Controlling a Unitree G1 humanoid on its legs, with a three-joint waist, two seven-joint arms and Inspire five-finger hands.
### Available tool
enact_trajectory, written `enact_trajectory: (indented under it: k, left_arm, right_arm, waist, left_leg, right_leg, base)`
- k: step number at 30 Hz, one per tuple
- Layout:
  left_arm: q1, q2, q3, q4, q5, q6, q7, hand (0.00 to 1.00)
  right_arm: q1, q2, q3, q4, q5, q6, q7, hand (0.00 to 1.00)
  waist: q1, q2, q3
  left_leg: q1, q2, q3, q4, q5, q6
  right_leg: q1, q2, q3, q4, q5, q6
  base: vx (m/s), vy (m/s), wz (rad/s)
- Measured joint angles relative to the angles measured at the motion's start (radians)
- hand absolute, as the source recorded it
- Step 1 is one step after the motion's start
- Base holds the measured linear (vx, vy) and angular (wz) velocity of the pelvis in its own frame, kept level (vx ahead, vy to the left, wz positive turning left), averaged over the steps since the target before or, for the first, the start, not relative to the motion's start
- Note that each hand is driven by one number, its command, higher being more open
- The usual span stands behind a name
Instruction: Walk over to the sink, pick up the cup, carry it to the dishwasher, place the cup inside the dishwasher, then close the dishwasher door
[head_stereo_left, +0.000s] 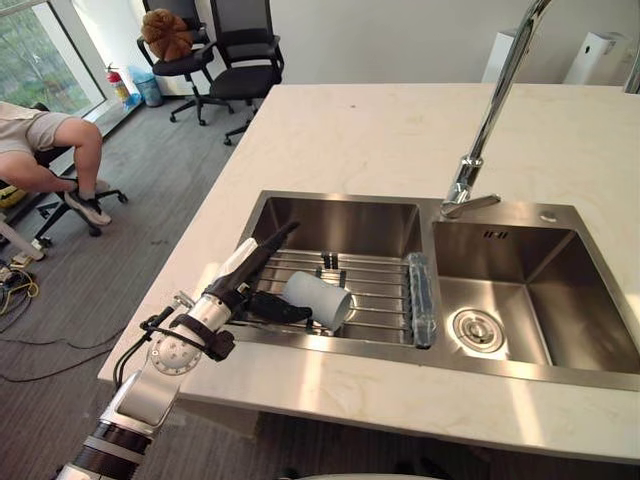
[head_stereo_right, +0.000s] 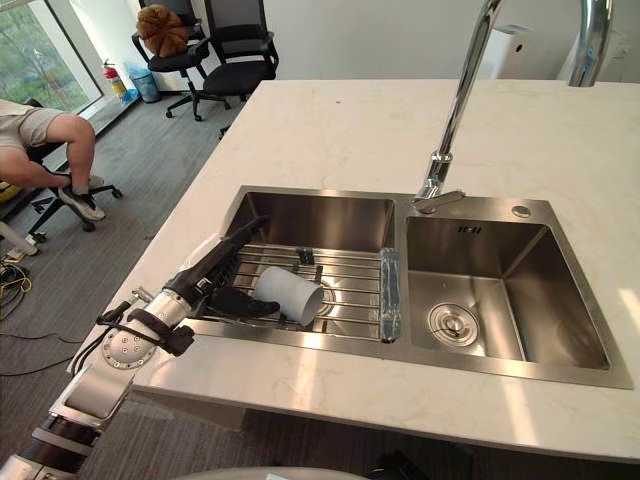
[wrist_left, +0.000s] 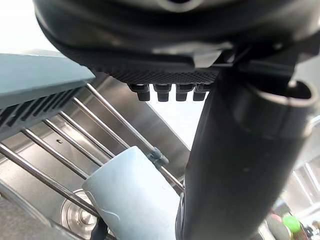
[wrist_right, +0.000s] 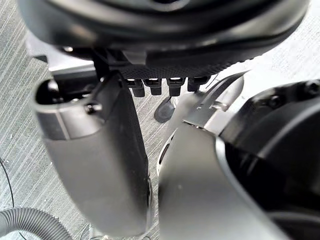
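No text, number or sign can be read anywhere. The fire extinguisher (head_stereo_left: 118, 84) far left by the window is too small for any label to be made out. The cup (head_stereo_left: 318, 300) in the sink (head_stereo_left: 340, 226) shows a plain pale side.

Surroundings: kitchen island in an office room.
A pale stone countertop (head_stereo_left: 380, 130) is taking up the middle, with a chrome faucet (head_stereo_left: 492, 120) rising from it. On the grey carpet (head_stereo_left: 150, 230) beyond, two black office chairs (head_stereo_left: 245, 45) are standing side by side, and the left chair (head_stereo_left: 180, 62) is carrying a brown round object (head_stereo_left: 166, 34), possibly a cushion. A red fire extinguisher (head_stereo_left: 118, 85) and a blue bin (head_stereo_left: 147, 88) are sitting near the window (head_stereo_left: 40, 50). A person (head_stereo_left: 50, 140) is sitting at far left, legs bent. Two white units (head_stereo_left: 600, 55) are standing behind the counter.
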Motion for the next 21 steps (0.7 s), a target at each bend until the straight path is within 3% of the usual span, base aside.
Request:
enact_trajectory:
  k: [5, 9, 17, 21]
  left_arm:
    - [-0.001, 0.031, -0.001, -0.003, 0.003, -0.017, -0.064, 1.0]
    - [-0.009, 0.063, -0.012, -0.034, 0.095, -0.052, -0.073, 1.0]
    - [-0.028, 0.089, -0.027, -0.031, 0.279, -0.056, 0.067, 1.0]
    - [-0.028, 0.089, -0.031, -0.019, 0.32, -0.082, 0.086, 1.0]
  right_arm:
    - [-0.005, -0.003, -0.02, 0.006, 0.0, 0.0, 0.003, 1.0]
    - [-0.013, -0.01, -0.021, 0.02, 0.0, -0.001, 0.009, 1.0]
    - [-0.016, -0.014, -0.02, 0.023, 0.002, 0.002, 0.009, 1.0]
    - [-0.017, -0.015, -0.021, 0.024, 0.003, 0.004, 0.007, 1.0]
  waist:
    - [0.0, 0.007, 0.0]
    - [-0.001, 0.008, 0.0]
    - [-0.002, 0.01, 0.001]
    - [-0.004, 0.012, 0.001]
  left_leg:
    - [-0.002, -0.001, -0.003, -0.004, 0.0, 0.0]
    - [-0.006, -0.005, -0.006, -0.006, 0.001, 0.001]
    - [-0.005, -0.005, -0.005, -0.006, 0.001, 0.001]
    - [-0.005, -0.005, -0.004, -0.006, 0.001, 0.001]
  right_leg:
    - [-0.003, 0.0, -0.003, 0.0, -0.001, 0.001]
    - [-0.005, -0.004, -0.006, 0.002, -0.002, 0.002]
    - [-0.006, -0.004, -0.006, 0.0, -0.001, 0.002]
    - [-0.006, -0.004, -0.004, -0.001, -0.001, 0.002]
  base:
    - [0.0, 0.0, 0.0]
    - [-0.01, -0.001, 0.02]
    - [0.0, 0.0, 0.0]
    - [0.0, 0.0, 0.0]
